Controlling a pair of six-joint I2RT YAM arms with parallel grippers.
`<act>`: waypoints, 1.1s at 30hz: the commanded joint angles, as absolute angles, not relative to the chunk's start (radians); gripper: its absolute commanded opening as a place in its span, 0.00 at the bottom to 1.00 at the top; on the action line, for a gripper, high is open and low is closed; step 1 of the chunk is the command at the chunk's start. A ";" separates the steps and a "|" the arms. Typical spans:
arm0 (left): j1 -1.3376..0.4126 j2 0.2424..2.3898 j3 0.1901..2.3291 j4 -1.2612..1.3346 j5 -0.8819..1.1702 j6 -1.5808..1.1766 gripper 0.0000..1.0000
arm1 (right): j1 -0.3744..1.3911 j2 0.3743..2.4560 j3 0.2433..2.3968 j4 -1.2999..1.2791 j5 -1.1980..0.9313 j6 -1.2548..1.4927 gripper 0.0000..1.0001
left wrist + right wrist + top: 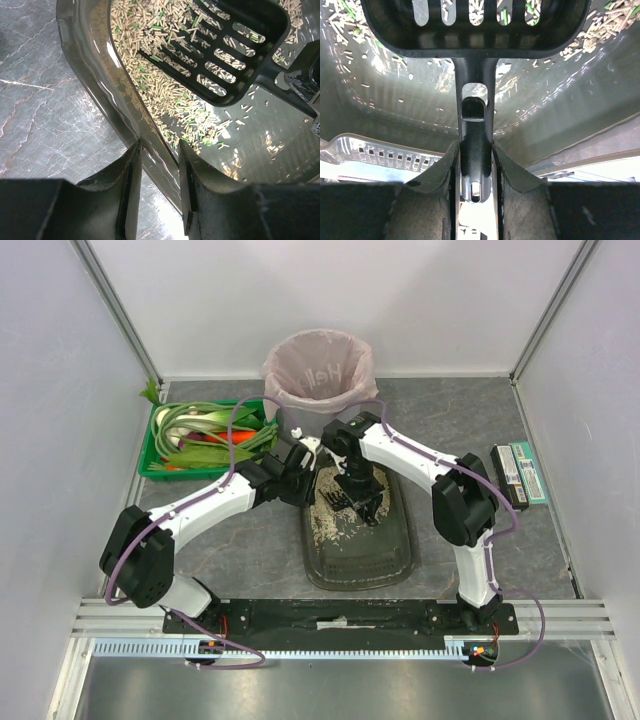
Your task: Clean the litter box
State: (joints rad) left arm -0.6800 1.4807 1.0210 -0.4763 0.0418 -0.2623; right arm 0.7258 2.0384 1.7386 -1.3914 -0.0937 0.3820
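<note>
The dark olive-grey litter box (372, 552) lies at the table's centre, with beige litter (330, 512) heaped in its far left part. My left gripper (303, 483) is at the box's far left corner. In the left wrist view its jaws (160, 147) straddle the box's rim (95, 65) and are closed on it. My right gripper (352, 475) is over the far end of the box, shut on the handle (475, 145) of a black slotted scoop (355, 500). The scoop's head (225, 55) rests in the litter (150, 45). The scoop fills the middle of the right wrist view.
A grey bin with a pink bag (318, 370) stands just behind the litter box. A green crate of vegetables (195, 438) sits at the back left. Flat packets (520, 475) lie at the right. White walls enclose the table on three sides.
</note>
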 commanded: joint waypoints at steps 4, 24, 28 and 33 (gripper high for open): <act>-0.706 1.488 1.055 -0.453 0.097 -0.241 0.37 | 0.719 2.043 1.761 -1.320 -0.078 0.445 0.00; -0.713 1.476 1.054 -0.449 0.071 -0.233 0.38 | 0.752 1.792 1.365 -0.743 0.049 0.592 0.00; -0.710 1.470 1.063 -0.460 0.038 -0.227 0.39 | 0.759 1.763 1.316 -0.729 0.078 0.577 0.00; -0.709 1.453 1.071 -0.463 -0.028 -0.213 0.46 | 0.782 1.718 1.241 -0.723 0.091 0.577 0.00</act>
State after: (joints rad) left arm -0.6968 1.4803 1.0248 -0.4656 0.0006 -0.2600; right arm 0.7696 1.7882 1.2758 -0.8238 0.0170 0.5659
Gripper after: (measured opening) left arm 0.436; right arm 0.320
